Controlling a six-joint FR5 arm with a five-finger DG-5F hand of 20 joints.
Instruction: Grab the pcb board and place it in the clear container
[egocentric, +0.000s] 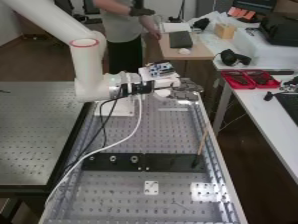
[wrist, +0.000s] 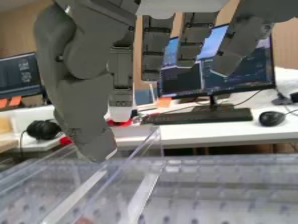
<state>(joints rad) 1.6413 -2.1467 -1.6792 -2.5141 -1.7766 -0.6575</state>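
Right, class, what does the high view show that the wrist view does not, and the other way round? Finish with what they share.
High view: the white arm, the black strip across the bench and a slim wooden stick.
Wrist view: a large lit monitor and the tan wall behind it.
Both: the hand and dark headphones.

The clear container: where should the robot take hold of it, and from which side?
Probably by the upper edge of one side wall of the clear container, with the hand coming from above and fingers and thumb on opposite faces: the wall looks thin, flat and upright.
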